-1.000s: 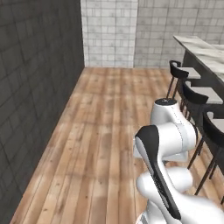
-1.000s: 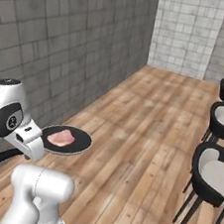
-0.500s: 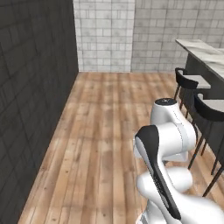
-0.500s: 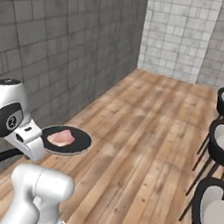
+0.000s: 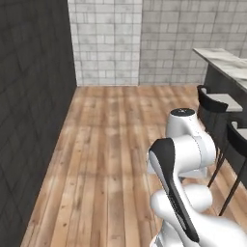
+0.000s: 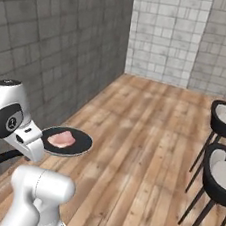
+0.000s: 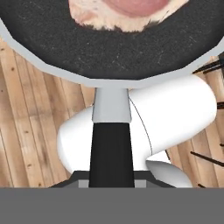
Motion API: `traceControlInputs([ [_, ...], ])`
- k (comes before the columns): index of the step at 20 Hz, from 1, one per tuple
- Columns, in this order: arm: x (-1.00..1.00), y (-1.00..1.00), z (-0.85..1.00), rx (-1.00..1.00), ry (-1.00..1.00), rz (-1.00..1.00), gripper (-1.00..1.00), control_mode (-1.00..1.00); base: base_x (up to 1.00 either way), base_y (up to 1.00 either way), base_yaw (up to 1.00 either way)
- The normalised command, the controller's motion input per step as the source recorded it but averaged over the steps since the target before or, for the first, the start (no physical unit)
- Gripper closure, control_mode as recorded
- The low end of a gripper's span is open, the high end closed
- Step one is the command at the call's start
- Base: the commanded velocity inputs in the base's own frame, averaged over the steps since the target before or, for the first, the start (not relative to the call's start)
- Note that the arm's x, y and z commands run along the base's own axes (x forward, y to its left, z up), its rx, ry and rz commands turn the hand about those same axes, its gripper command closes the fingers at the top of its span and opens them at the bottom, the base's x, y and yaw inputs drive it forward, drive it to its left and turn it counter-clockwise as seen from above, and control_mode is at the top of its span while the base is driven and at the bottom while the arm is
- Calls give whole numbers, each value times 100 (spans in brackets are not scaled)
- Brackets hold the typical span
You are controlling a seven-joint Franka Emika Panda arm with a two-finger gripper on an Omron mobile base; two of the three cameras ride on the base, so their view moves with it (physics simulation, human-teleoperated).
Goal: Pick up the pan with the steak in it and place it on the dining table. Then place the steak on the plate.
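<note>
The black pan (image 6: 75,144) hangs level above the wood floor, in front of the white arm in the right base view. The pink steak (image 6: 61,139) lies flat inside it. My gripper (image 6: 36,143) is shut on the pan's short handle. In the hand view the black handle (image 7: 110,151) runs up from my gripper (image 7: 110,180) to the pan (image 7: 109,50), and the steak (image 7: 127,11) shows at the top edge. The dining table (image 5: 226,61) with its marble top stands at the far right of the left base view. The plate is out of view.
Dark bar stools (image 5: 214,103) (image 6: 224,117) line the dining table's side. A dark tiled wall (image 5: 29,111) runs along the left and a pale tiled wall (image 5: 140,43) closes the far end. Open wood floor (image 5: 111,144) lies between them.
The whole picture has shifted in both base views, so the base has moved: the stools and table sit differently in frame. The pan and steak stay in the same grip.
</note>
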Motion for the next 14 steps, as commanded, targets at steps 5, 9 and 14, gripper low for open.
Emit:
traceControlInputs([
  [5,0,0,0,0,0,0,100,100,68,3,-27],
  [9,0,0,0,0,0,0,100,100,6,1,-49],
  [14,0,0,0,0,0,0,100,100,6,5,-48],
])
